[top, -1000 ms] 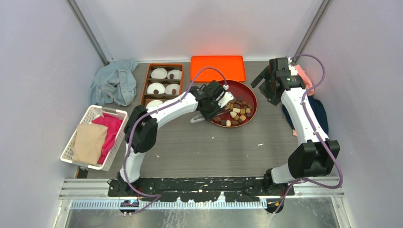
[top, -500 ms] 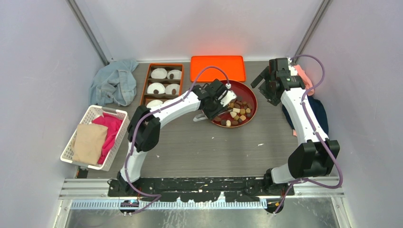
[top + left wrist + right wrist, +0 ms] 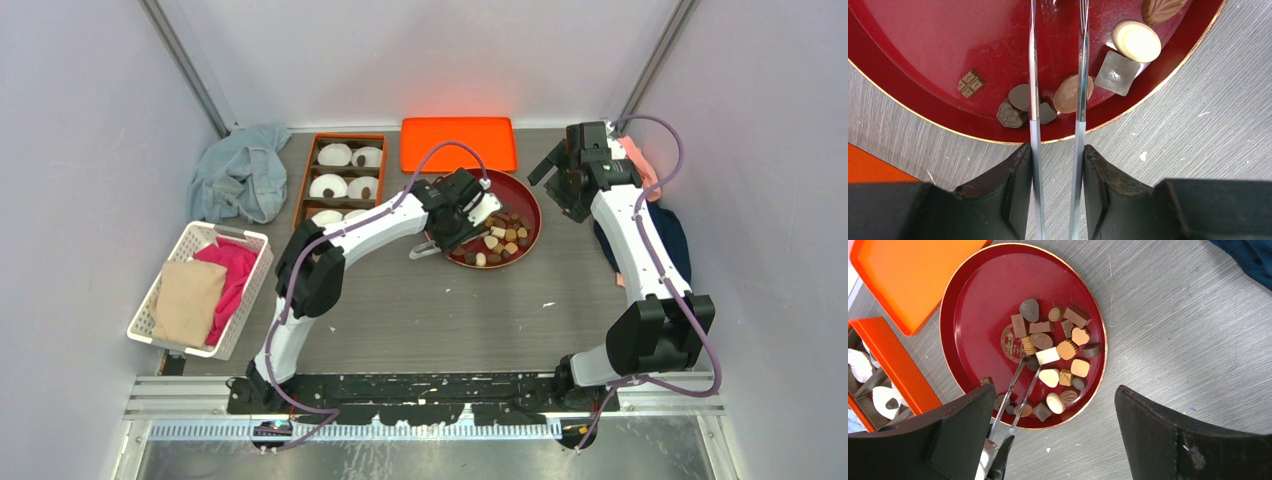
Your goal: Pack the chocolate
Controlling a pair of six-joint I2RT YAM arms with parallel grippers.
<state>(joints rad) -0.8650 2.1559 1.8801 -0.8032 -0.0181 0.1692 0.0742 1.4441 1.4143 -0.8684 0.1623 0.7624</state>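
Observation:
The chocolate (image 3: 505, 235) lies as several brown, tan and cream pieces in a round red plate (image 3: 538, 215). My left gripper (image 3: 458, 215) is shut on metal tweezers (image 3: 1034, 100), and their two blades reach over the plate's near rim. In the right wrist view the tweezers (image 3: 1015, 390) have their tips on either side of a small dark chocolate (image 3: 1033, 362) beside a white block; I cannot tell if it is pinched. A tan oval (image 3: 1070, 95) sits by the right blade. My right gripper (image 3: 565, 185) hangs open above the plate's right side, holding nothing.
A brown box (image 3: 340, 175) with white paper cups stands left of the plate, with an orange lid (image 3: 458, 143) behind. There is a blue cloth (image 3: 240, 175) at back left and a white basket (image 3: 195, 290) of cloths at left. Dark fabric (image 3: 675, 235) lies by the right arm.
The left arm has stretched a little further right and back, carrying the tweezers deeper over the plate. The right arm has not moved.

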